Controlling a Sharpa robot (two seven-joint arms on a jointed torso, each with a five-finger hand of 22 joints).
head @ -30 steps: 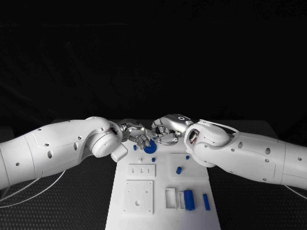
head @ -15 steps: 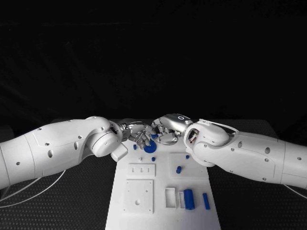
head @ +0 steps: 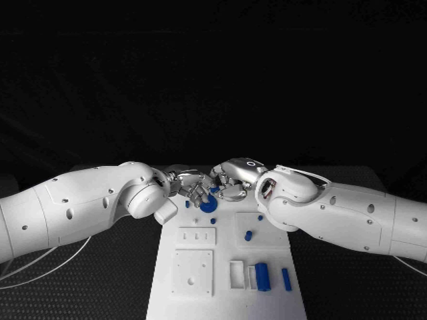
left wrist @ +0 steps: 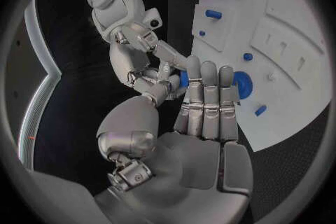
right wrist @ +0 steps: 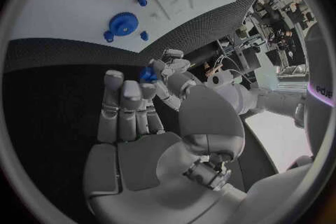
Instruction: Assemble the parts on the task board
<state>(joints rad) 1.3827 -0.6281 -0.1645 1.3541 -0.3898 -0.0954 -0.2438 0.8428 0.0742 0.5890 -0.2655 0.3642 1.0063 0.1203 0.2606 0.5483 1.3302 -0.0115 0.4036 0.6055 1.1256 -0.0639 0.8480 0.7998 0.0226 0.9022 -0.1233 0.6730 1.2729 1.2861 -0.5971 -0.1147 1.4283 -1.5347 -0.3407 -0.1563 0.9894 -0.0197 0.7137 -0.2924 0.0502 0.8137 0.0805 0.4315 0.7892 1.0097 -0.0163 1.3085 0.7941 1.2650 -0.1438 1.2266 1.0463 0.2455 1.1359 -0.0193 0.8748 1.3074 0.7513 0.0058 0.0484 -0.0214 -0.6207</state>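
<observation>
small blue part [head: 215, 189] now up between both hands' fingertips, slightly higher above the gear [head: 208, 207]

The task board [head: 225, 280] looks like smooth, matt white plastic, its raised plates of the same finish. The blue gear [head: 209, 207] and the small blue pegs [head: 248, 236] look like plain moulded plastic with a slight sheen. The left hand [left wrist: 203, 106] and right hand [right wrist: 133, 112] are brushed silver metal, satin rather than mirror-bright, with darker seams between segments. Both arms [head: 89, 203] wear glossy white plastic shells. The table [head: 127, 267] has a dark, finely textured matt surface.
</observation>
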